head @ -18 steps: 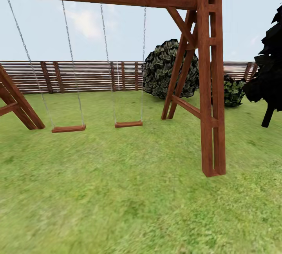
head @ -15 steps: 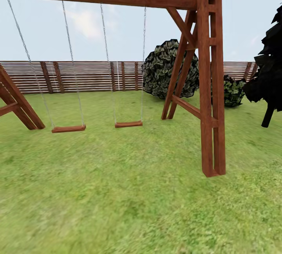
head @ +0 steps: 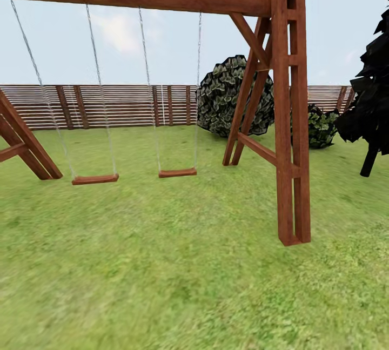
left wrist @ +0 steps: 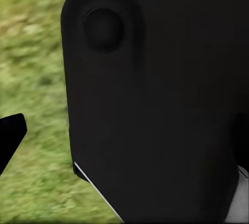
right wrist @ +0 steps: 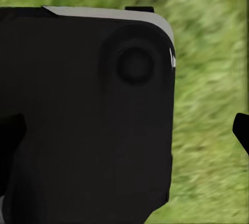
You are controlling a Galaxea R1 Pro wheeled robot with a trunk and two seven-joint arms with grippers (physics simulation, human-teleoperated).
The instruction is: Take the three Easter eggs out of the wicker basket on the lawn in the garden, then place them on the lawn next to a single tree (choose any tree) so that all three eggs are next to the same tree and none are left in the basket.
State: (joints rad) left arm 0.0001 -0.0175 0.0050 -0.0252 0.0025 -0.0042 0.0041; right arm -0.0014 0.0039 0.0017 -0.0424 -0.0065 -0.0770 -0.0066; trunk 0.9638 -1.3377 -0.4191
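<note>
So right now I'm basically out wandering the garden. Straight ahead from my head camera is a wooden swing set (head: 281, 107) with two swing seats (head: 95, 179) hanging on chains, standing on the lawn (head: 178, 274). Behind it runs the slatted wooden fence (head: 119, 104), with a big leafy bush (head: 227, 96) against it and a dark, nearly black conifer (head: 373, 101) at the right edge. That conifer is a tree I could use, fwiw.

The wicker basket and the eggs are nowhere in these views, so I can't say where they sit from here. My read is that I'm in the search/drive part of the job, and nothing tells me any egg has been picked or placed.

Claws: honestly can't tell. Each wrist camera is mostly blocked by a big black body panel (left wrist: 155, 99) of my own, with grass blurred behind it. The left wrist view has a dark tip (left wrist: 9, 136) poking in at the edge, and the right wrist view has one too (right wrist: 241, 130), but that isn't enough to judge how wide either claw is or whether it's carrying something.

Next move, I reckon: turn the base away from the swings and scan the grass for the basket, steering clear of that front post.
</note>
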